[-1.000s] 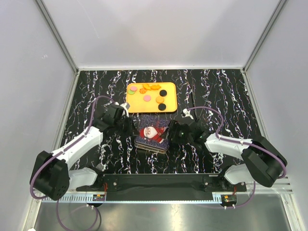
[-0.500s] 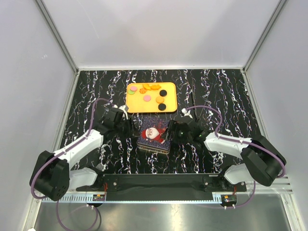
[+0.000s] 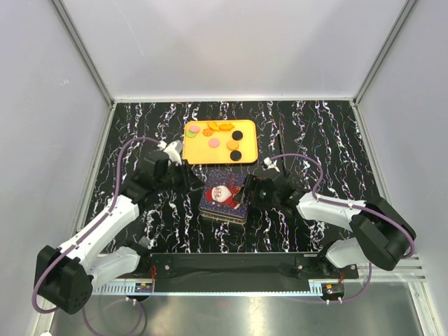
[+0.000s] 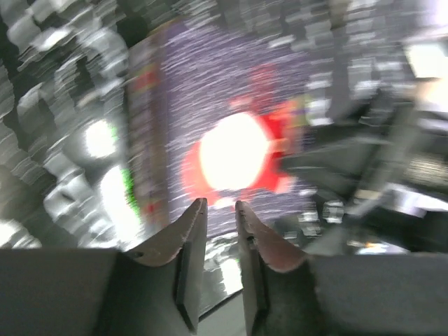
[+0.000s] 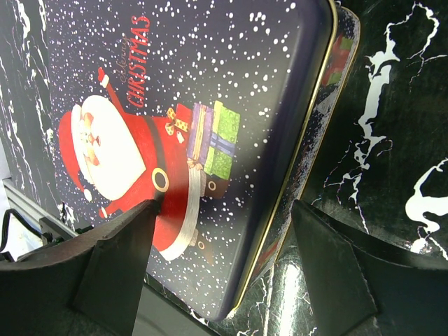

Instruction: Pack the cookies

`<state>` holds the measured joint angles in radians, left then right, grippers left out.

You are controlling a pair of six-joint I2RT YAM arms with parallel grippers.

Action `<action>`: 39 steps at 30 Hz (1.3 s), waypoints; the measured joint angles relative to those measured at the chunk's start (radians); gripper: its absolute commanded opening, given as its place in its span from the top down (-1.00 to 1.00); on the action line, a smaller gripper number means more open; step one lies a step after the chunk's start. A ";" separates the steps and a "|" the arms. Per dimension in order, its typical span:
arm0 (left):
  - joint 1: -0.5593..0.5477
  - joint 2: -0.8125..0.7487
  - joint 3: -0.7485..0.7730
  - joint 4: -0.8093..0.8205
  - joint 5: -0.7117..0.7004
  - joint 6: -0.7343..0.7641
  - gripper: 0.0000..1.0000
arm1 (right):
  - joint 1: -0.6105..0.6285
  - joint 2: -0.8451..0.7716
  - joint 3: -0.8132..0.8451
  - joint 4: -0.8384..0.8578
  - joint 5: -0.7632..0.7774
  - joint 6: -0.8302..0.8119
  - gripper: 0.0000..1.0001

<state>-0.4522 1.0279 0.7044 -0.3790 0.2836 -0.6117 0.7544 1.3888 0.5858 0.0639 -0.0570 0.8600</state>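
Top external view: the cookies (image 3: pixel 213 143) lie on the orange tray (image 3: pixel 199 150) at the far middle of the table (image 3: pixel 315 133). They are small flat discs, most of them round. Several are orange, two are matte black, one is pink, one is green and pink, and a few of the orange ones have scalloped, flower-like edges. None of them is in either of my claws. The tray is a shallow rectangle with rounded corners. The tabletop is glossy black stone-look, run through with thin white veins.

Just nearer than the tray, between my two arms, sits a rectangular tin (image 3: pixel 222 199) with rounded corners. Its lid is dark blue, speckled with white snow dots, and shows a Santa in red with green and purple parcels.

My right claw (image 5: pixel 224 206) stands wide. Its two dark, wedge-shaped fingers are spread well apart, one over Santa's legs and the other out over the table beyond the lid's edge. They grip nothing. From that wrist I see the lid's thin gold rim. The printed wall of the tin's lower half shows past the rim, so the lid sits askew on it.

My left claw (image 4: pixel 220 204) is narrow, with only a thin slit between its smooth dark fingers and nothing in the slit. It points at the tin from the left side. That wrist's picture is smeared, but the tips are above the tin and do not touch it.
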 measured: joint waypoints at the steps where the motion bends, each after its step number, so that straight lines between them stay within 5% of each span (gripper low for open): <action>1: 0.000 -0.009 0.000 0.036 0.029 -0.006 0.57 | 0.000 0.000 0.000 0.000 0.000 0.000 -0.68; 7: 0.000 0.034 -0.075 0.342 0.209 -0.087 0.77 | 0.000 0.002 0.000 0.002 -0.005 0.000 -0.68; 12: 0.000 0.234 -0.254 0.624 0.277 -0.173 0.83 | 0.000 0.002 0.000 0.003 -0.008 0.000 -0.68; 14: 0.007 0.346 -0.332 0.825 0.354 -0.251 0.99 | 0.000 0.004 -0.001 0.002 -0.009 -0.002 -0.68; 20: 0.023 0.612 -0.420 1.441 0.480 -0.441 1.00 | -0.005 0.005 -0.001 0.009 -0.011 -0.006 -0.68; 23: 0.029 0.665 -0.447 1.604 0.483 -0.491 1.00 | -0.005 0.003 -0.001 0.007 -0.006 -0.008 -0.68; 39: -0.079 0.652 -0.399 1.536 0.416 -0.514 1.00 | -0.094 0.002 0.004 -0.002 -0.043 -0.063 -0.69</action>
<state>-0.5312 1.6798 0.3058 1.1572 0.6998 -1.1255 0.6605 1.3911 0.5896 0.0620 -0.1001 0.7967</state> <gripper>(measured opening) 0.005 0.848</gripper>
